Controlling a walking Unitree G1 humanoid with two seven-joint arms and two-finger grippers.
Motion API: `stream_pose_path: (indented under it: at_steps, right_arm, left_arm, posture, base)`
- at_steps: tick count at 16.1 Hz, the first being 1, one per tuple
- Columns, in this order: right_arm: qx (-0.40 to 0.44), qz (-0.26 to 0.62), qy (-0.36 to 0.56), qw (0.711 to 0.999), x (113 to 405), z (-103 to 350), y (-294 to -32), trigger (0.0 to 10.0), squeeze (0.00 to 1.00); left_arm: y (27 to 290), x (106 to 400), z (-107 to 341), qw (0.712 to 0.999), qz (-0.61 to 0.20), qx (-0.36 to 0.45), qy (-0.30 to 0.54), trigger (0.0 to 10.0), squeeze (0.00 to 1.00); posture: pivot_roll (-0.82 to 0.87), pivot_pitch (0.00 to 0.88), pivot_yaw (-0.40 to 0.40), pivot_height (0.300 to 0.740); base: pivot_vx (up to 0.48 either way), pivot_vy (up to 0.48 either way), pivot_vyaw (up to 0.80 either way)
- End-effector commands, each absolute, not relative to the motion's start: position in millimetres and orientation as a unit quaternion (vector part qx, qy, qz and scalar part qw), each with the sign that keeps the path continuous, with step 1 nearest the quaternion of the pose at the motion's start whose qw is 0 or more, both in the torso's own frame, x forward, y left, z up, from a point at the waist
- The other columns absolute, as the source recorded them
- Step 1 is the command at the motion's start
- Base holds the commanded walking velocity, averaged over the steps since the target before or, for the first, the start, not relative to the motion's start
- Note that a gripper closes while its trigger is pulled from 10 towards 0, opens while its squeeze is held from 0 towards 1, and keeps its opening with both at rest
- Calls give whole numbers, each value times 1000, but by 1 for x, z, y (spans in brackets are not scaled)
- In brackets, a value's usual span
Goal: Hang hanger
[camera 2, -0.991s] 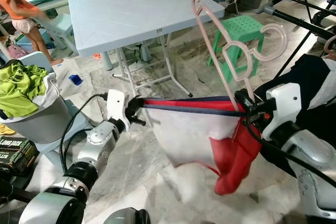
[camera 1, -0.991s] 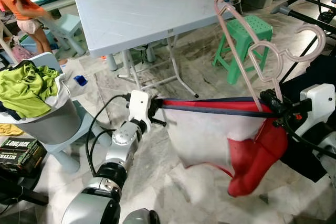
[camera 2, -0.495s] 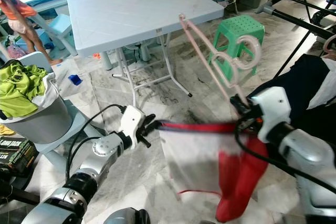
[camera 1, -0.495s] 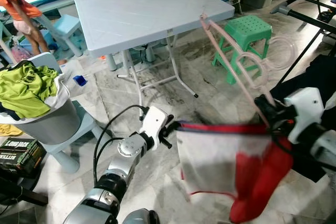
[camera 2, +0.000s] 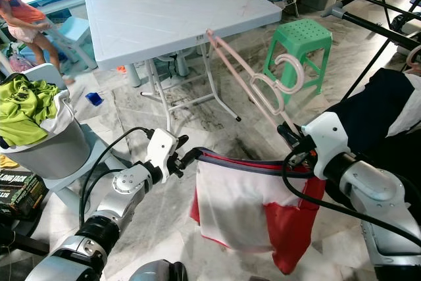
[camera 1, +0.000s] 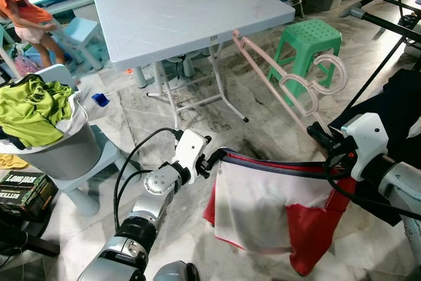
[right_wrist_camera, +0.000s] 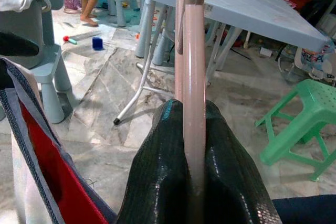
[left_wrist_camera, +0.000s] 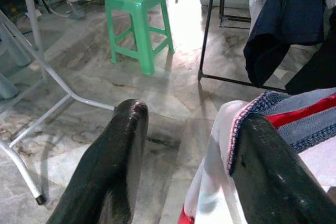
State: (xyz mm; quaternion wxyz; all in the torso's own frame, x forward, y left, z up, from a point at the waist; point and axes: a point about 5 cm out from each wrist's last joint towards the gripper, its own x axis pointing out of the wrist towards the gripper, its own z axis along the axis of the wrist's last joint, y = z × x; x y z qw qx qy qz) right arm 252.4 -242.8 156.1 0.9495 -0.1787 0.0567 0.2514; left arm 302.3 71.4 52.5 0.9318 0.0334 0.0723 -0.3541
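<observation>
The right pincer (camera 1: pixel 320 137) is clamped on a pink hanger (camera 1: pixel 283 78): in the right wrist view its two black fingers (right_wrist_camera: pixel 157 182) press together on the hanger's straight bar (right_wrist_camera: pixel 193 77). The hanger is tilted, with its long bar running up and to the robot's left toward the edge of the pale blue worktop (camera 1: pixel 184 11), and its curled hook (camera 1: pixel 327 77) out to the right, in front of the green stool (camera 1: pixel 308 41).

Below the hanger a red and white garment (camera 1: pixel 276 205) with a navy striped collar band hangs between the two arms. Its collar edge is stretched from the left pincer (camera 1: pixel 212 160) across to the right one, and the cloth sags toward the marble floor (camera 1: pixel 197 116).

The left pincer stands with its fingers apart. In the left wrist view the collar edge (left_wrist_camera: pixel 252 111) is draped over one finger (left_wrist_camera: pixel 273 171), while the other finger (left_wrist_camera: pixel 113 166) is bare. The hanger's lower end appears to lie inside the garment's neck opening, though the overlap at the right pincer makes this hard to judge.

To the robot's left a grey laundry basket (camera 1: pixel 62 153) holds a lime green cloth (camera 1: pixel 29 106). A person in an orange top (camera 1: pixel 26 11) stands at the far left beside a small blue chair (camera 1: pixel 82 31). Dark clothes (camera 2: pixel 375 106) hang at the right by a black rack (camera 1: pixel 385 24).
</observation>
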Motion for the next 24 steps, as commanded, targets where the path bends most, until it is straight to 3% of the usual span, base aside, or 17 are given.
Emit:
stream_pose_path:
  at_steps: [1,4,5,8,13,17,19,22,24]
  right_arm:
    - [-188,256,41,947,255,162,-240,10000,0]
    - [-188,257,40,947,256,162,-239,10000,0]
    - [-191,256,39,947,255,161,-240,10000,0]
    - [-188,245,27,951,259,166,-243,10000,0]
    - [-103,241,-34,964,266,177,-222,10000,0]
    - [89,165,-124,974,276,188,-201,10000,0]
    - [223,130,-142,956,285,190,-191,10000,0]
    - [345,117,-160,917,295,193,-180,10000,0]
    - [426,57,-167,887,307,191,-181,10000,0]
  left_arm:
    - [78,304,55,936,-344,35,65,10000,1000]
    - [79,304,56,937,-342,35,62,10000,1000]
    - [80,306,60,939,-338,33,46,0,0]
    - [88,311,63,951,-304,44,35,0,0]
    - [89,311,61,956,-291,27,41,0,0]
    - [80,315,64,960,-275,-31,48,0,0]
    - [69,317,68,955,-290,-39,45,0,0]
    - [53,318,73,947,-307,-81,50,0,0]
    - [36,316,75,930,-336,-135,67,0,0]
  posture:
    - [-171,0,73,740]
    - [-171,0,73,740]
    - [-175,0,72,740]
    - [-172,0,67,740]
    - [-167,0,59,740]
    - [-164,0,67,740]
    - [-158,0,75,740]
    - [-152,0,81,740]
    - [-148,0,84,740]
  base:
    - [0,0,0]
    - [0,0,0]
    - [0,0,0]
    - [0,0,0]
    - [0,0,0]
    - [0,0,0]
    - [0,0,0]
    - [0,0,0]
    - [0,0,0]
